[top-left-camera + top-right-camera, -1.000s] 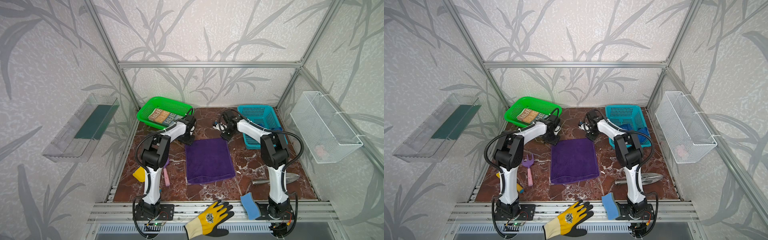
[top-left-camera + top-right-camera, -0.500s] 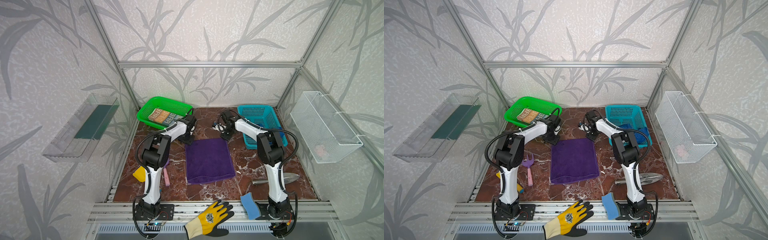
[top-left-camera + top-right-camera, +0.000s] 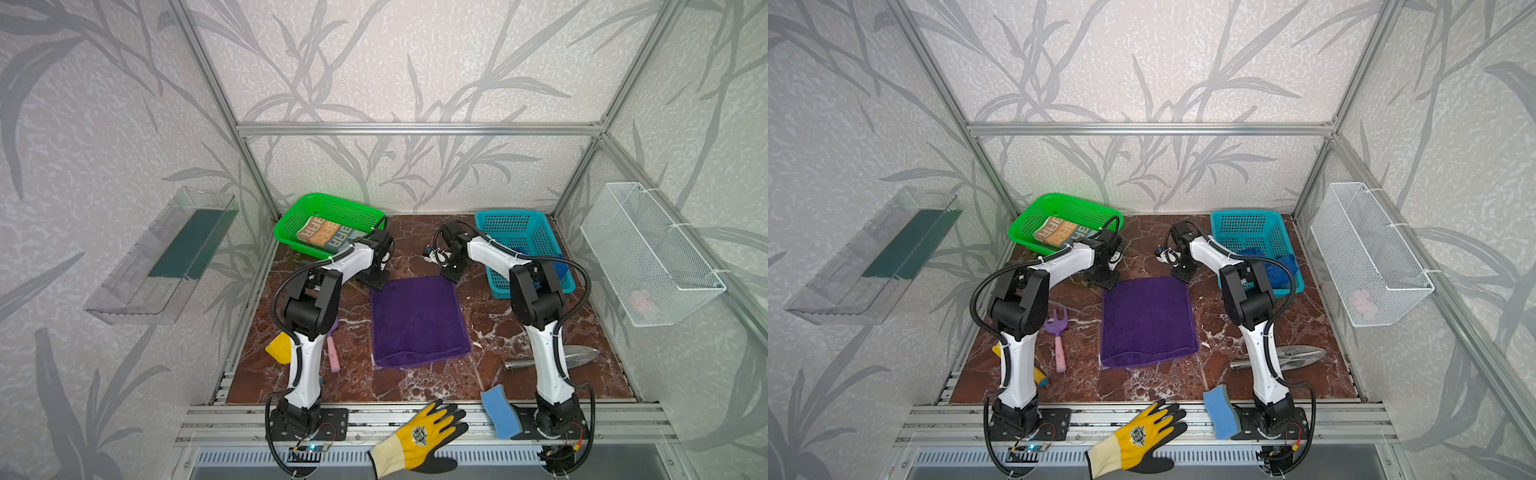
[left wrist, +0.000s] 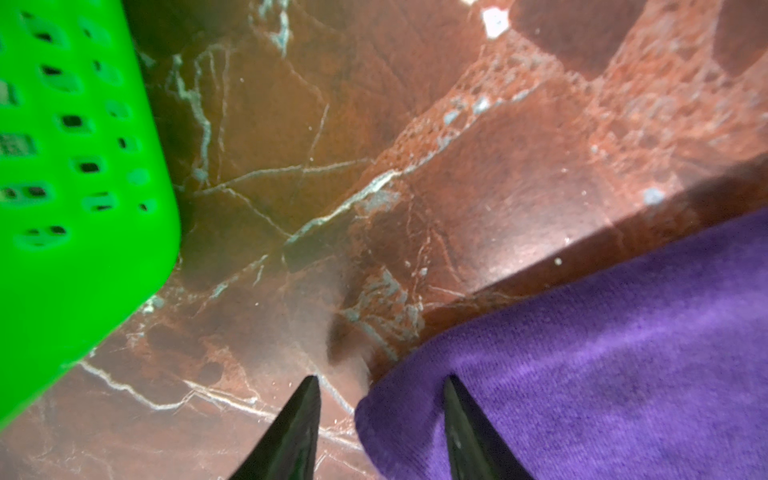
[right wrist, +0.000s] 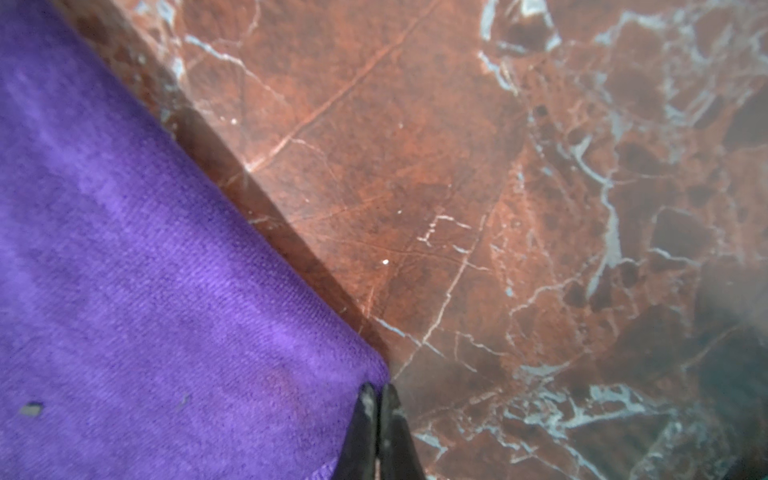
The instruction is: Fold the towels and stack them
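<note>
The purple towel [image 3: 417, 320] is laid flat at the middle of the marble table [image 3: 490, 332], between the two arms. It is judged soft, light and limp: it would sag wherever it is unsupported, and its nap should give the fingers good purchase. A corner is the best place to take hold, with both far corners lifted together so that the edge stays taut.

In both top views the cloth is seen as nearly square. If it has a long axis, it runs from far to near, though this cannot be settled. The far edge looks plump and rounded, as a fold would. That edge lies toward the baskets.

The right gripper [image 5: 376, 390] is closed, tips together, on the very point of the far right corner — only a sliver of cloth appears to be caught. The left gripper [image 4: 380, 380] is held with jaws apart astride the far left corner, one finger over cloth and the other over bare marble.

The lettered cream towel [image 3: 328, 235] is lying in the green basket [image 3: 332, 203], and the royal blue towel [image 3: 1273, 266] is bunched in the teal basket [image 3: 1246, 218].
</note>
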`<action>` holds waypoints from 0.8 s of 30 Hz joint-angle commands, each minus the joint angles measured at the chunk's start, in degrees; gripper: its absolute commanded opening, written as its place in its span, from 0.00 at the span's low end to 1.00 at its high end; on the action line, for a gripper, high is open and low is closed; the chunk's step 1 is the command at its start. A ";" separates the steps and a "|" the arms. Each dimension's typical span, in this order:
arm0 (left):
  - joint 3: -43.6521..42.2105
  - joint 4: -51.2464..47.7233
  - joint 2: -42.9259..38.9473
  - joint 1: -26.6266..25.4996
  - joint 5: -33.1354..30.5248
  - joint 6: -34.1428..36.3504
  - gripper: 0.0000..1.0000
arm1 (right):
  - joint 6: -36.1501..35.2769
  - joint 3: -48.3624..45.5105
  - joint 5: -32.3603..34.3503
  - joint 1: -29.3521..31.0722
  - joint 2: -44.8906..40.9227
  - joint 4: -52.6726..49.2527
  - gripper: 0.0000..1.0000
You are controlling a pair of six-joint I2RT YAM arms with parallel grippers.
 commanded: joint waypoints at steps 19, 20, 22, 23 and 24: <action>5.17 0.49 2.97 -0.85 5.31 2.76 0.47 | -2.34 -7.52 7.82 -2.17 -6.65 9.44 0.00; 5.52 0.84 3.06 -0.84 5.74 3.01 0.47 | -2.57 -7.67 7.93 -2.17 -6.60 9.61 0.00; 5.99 1.65 3.02 -0.85 6.16 3.58 0.47 | -2.64 -8.07 8.02 -2.17 -6.73 9.92 0.00; 6.15 2.23 2.91 -0.85 6.44 3.94 0.47 | -2.81 -8.20 8.01 -2.17 -6.82 10.03 0.00; 6.43 2.60 2.84 -0.84 6.89 4.48 0.47 | -2.92 -8.29 7.94 -2.17 -6.84 10.15 0.00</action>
